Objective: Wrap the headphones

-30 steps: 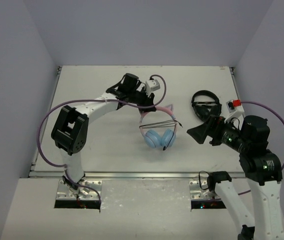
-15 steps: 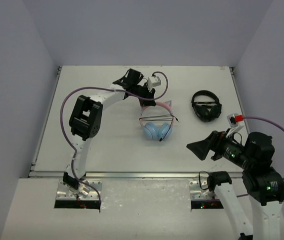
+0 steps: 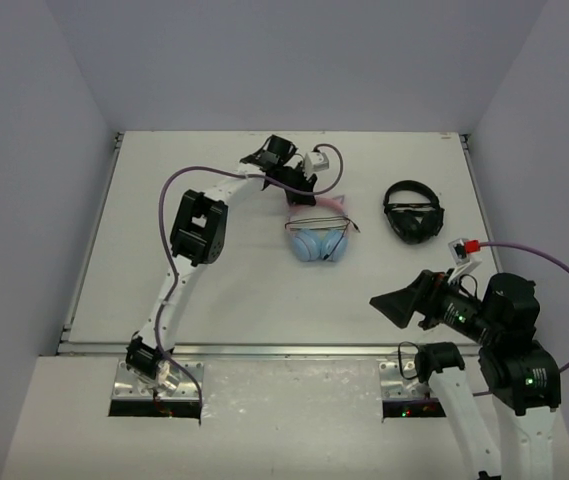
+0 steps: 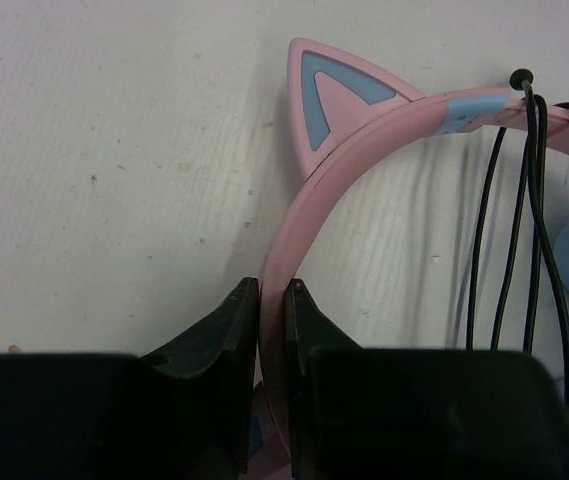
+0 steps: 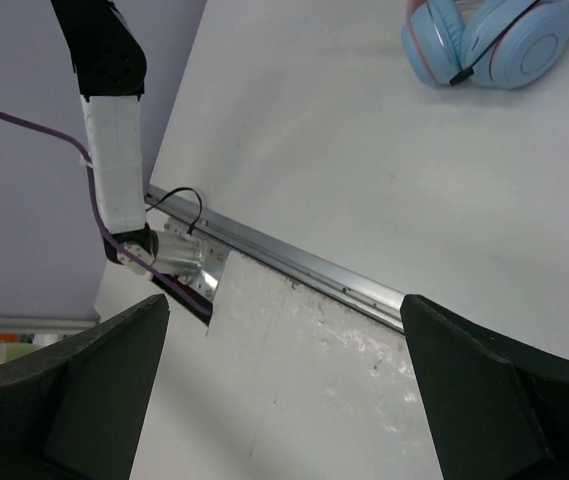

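Pinches likely light headphones [image 3: 319, 243] by the stiff headband [image 4: 299, 225] with left gripper [image 4: 272, 292] near table's [image 3: 234, 290] far edge, right gripper [image 5: 282, 305] agape.

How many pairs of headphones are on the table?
2. The pink-and-blue cat-ear headphones lie mid-table, their headband pinched in the left tool; the smaller black headphones lie to their right, untouched. None appears hidden.
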`<state>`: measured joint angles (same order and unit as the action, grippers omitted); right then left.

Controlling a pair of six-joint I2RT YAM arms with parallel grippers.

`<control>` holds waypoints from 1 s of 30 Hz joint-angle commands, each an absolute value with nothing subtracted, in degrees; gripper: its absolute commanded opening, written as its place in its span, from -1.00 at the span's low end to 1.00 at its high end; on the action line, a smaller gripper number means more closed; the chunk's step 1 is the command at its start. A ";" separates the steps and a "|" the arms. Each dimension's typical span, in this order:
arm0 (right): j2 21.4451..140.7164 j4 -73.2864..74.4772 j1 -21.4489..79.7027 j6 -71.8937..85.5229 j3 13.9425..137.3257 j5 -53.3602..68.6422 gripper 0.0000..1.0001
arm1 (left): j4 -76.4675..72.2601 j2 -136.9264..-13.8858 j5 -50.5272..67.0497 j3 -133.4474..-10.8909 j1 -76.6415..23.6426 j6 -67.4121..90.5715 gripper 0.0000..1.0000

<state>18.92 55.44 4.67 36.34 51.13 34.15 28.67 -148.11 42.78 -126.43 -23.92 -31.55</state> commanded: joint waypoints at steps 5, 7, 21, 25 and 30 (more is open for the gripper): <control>17.84 51.33 4.75 40.87 47.46 36.74 0.98 | 22.96 -151.79 39.73 -135.70 -23.47 -39.63 -0.98; 17.93 50.98 4.75 41.04 47.29 36.65 0.98 | 21.98 -152.31 39.90 -136.05 -23.55 -41.65 -0.99; 20.13 46.14 4.75 42.45 44.74 37.97 0.98 | 8.09 -154.51 37.18 -137.20 -22.94 -53.34 -0.84; 21.00 45.70 4.75 42.01 43.69 37.97 0.98 | 3.88 -154.86 36.47 -136.23 -22.94 -53.44 -0.62; 20.92 44.74 4.75 41.92 42.89 37.79 0.98 | 0.71 -154.25 36.04 -135.00 -23.20 -51.69 -0.07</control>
<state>20.40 47.68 4.67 41.82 43.09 37.54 7.03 -154.91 36.16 -135.02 -23.83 -50.76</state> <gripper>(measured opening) 0.992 0.452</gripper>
